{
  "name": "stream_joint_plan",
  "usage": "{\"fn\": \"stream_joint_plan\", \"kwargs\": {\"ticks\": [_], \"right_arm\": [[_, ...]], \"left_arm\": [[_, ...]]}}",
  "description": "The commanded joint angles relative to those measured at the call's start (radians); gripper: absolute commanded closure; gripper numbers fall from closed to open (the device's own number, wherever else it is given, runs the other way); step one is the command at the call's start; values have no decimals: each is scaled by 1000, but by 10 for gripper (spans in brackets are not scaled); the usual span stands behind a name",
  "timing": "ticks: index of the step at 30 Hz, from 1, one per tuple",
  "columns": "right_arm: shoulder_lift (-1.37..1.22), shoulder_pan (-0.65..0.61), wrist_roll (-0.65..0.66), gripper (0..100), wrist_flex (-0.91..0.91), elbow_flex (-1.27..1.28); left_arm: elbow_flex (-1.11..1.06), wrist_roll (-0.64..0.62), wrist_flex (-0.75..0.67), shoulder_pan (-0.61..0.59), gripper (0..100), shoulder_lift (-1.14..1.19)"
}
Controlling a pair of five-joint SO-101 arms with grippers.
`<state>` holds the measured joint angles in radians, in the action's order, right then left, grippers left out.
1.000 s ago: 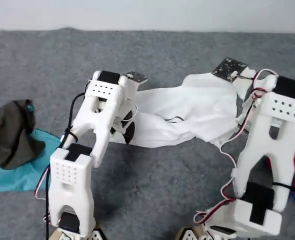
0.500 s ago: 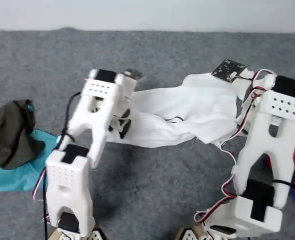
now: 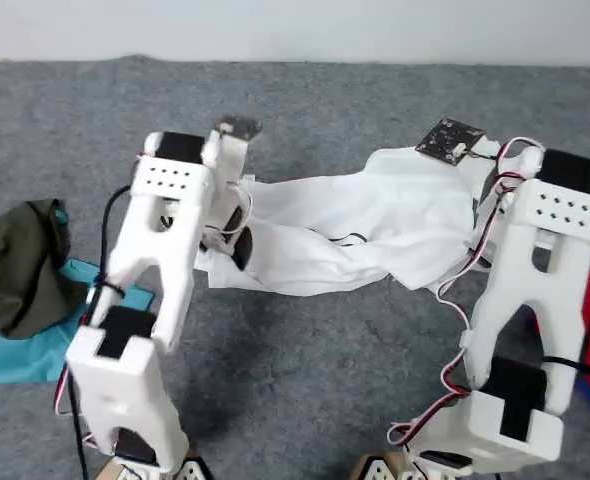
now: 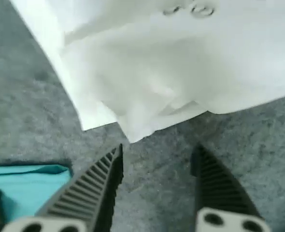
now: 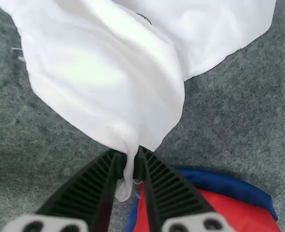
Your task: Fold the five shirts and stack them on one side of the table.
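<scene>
A white shirt (image 3: pixel 365 225) lies crumpled across the middle of the grey table (image 3: pixel 325 400), stretched between the 2 arms and not folded. The right gripper (image 5: pixel 129 153) is closed tight on a bunched edge at the shirt's right end, with cloth pinched between its jaws. The left gripper (image 4: pixel 158 152) stands part open with nothing in it, hanging over bare table just beside the shirt's left corner.

Over at the left edge an olive shirt (image 3: pixel 20 265) sits in a loose heap on top of a teal shirt (image 3: pixel 25 350); neither looks neatly folded, though I cannot tell for sure. At the right edge there is red cloth (image 5: pixel 181 212) with blue cloth (image 5: pixel 215 181) against it; whether that is 1 garment or 2 I cannot tell.

To my eye the job is at an early stage; no tidy stack is visible, the white shirt wants spreading flat first, and all the folding and stacking seems to be left.
</scene>
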<state>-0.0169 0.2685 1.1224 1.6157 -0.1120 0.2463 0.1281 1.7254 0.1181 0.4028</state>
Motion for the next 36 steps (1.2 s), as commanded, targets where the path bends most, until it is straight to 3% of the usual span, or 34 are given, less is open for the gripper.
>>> {"fn": "stream_joint_plan", "kwargs": {"ticks": [1,10,19,26,36], "right_arm": [[4,-8,8,988,4,-55],[4,-8,6,988,12,-55],[2,-8,6,988,1,-54],[2,-8,6,988,2,-51],[13,-10,-55,988,22,-52]], "left_arm": [[58,-23,6,-5,757,94],[386,-26,32,-2,757,269],[338,-21,32,0,773,319],[340,-21,32,17,983,381],[331,-28,34,5,987,330]]}}
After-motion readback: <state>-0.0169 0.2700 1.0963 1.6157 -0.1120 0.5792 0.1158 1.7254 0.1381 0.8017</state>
